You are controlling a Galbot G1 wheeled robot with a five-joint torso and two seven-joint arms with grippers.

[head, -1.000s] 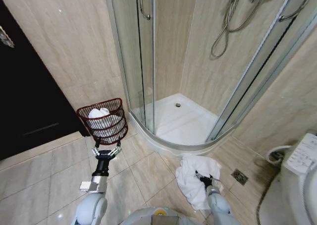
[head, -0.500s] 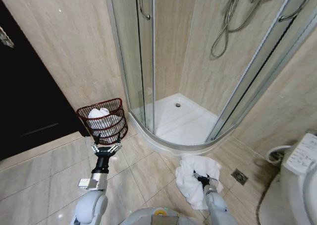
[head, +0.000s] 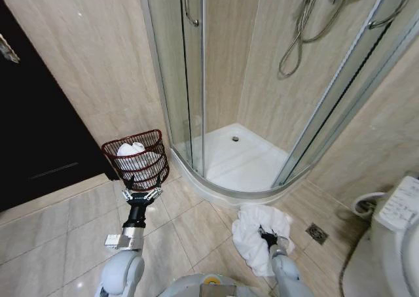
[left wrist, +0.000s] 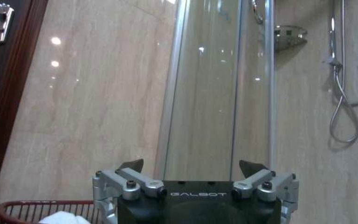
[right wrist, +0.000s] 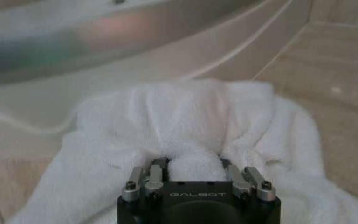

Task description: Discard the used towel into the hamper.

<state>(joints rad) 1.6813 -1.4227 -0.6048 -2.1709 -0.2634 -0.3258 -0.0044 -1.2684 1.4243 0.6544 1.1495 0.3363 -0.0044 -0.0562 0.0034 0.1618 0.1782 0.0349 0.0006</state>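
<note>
Beige floor tiles [head: 72, 235] carry a crumpled white towel [head: 252, 235], bunched between the right gripper's [head: 268, 235] closing fingers. Spread-fingered, the left gripper [head: 142, 193] hovers beside the reddish-brown wire hamper [head: 139, 158].

Bare floor tiles [head: 190, 228] between towel [head: 252, 235] and hamper [head: 139, 158].

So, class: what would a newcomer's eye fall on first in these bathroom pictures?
The white towel heaped on the floor tiles by the shower tray, with the right gripper pressed into its folds. Next, the reddish-brown hamper against the wall, already holding white cloth, the open left gripper beside it.
</note>
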